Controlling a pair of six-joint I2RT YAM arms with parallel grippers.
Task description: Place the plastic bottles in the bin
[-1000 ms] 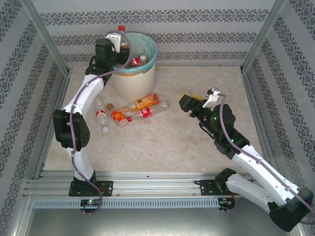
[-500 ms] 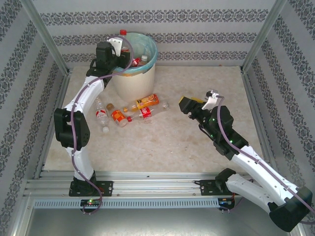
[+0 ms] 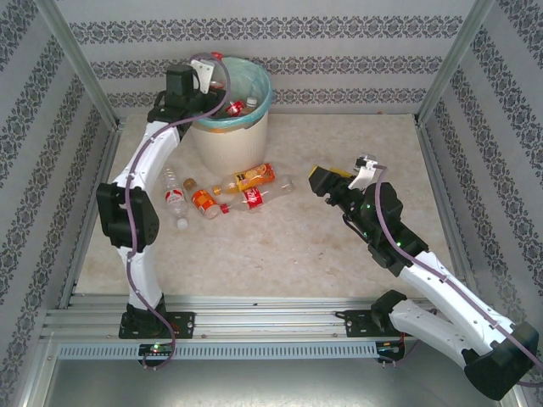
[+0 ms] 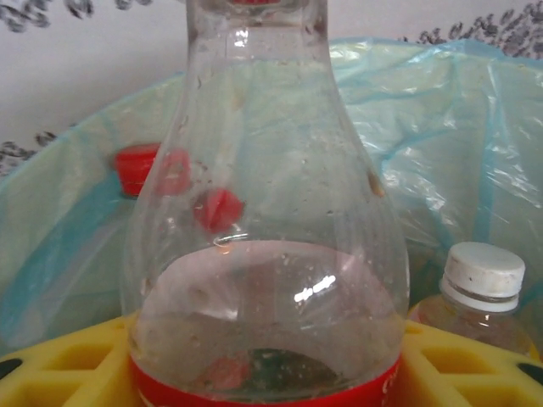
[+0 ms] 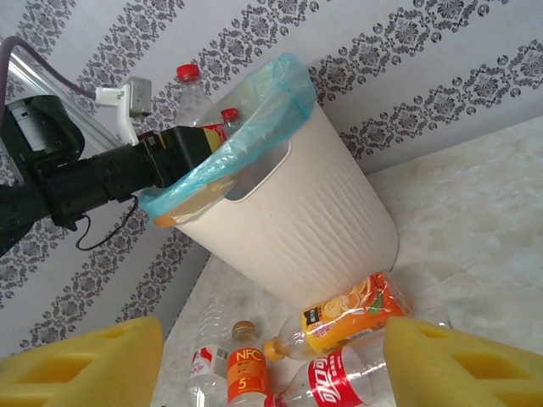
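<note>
The left arm point(image 3: 144, 165) reaches up and far forward, nearly straight, with the left gripper point(image 4: 267, 373) at the near-left rim of the bin point(image 3: 242, 140). Its yellow pads point(image 4: 51, 365) press both sides of a clear red-labelled bottle point(image 4: 263, 212), upright between them over the liner point(image 4: 441, 127). A white-capped bottle point(image 4: 484, 275) lies just beyond, inside. The right arm point(image 3: 424, 271) is bent low. The right gripper point(image 3: 324, 178) hovers above the table point(image 3: 297, 246), jaws spread wide and empty, facing the bin. Loose bottles point(image 3: 246, 191) lie ahead, to its left.
</note>
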